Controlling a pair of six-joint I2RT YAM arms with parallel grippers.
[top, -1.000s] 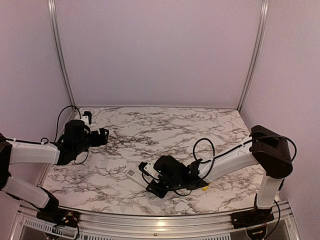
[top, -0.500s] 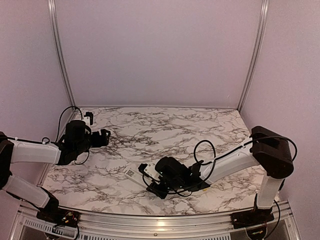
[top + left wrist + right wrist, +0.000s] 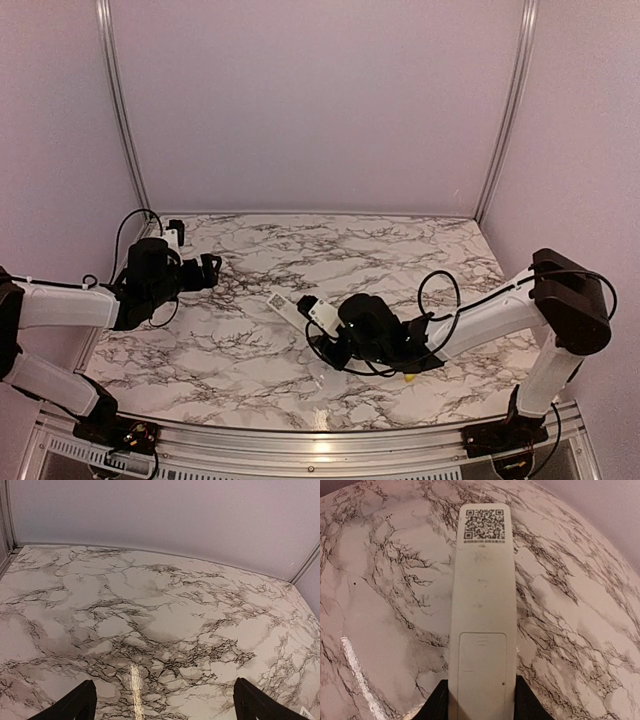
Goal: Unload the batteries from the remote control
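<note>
Gripping one slim white plastic remote control by its near end, right jaws clamp its two long edges; one dark square code label at the far end, one rectangular cover panel flush by the jaws. Left jaws stand wide open over the marble-patterned worktop, rear left, well apart from the remote. One small yellow tip shows beside the right arm.

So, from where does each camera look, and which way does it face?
Top external: above, behind the robot, looking down on the table; left arm, right arm show.
Left wrist: faces across the table to the back wall; open left gripper tips show.
Right wrist: looks along the remote control clamped in the right gripper.
Shared with top external: the remote control.
</note>
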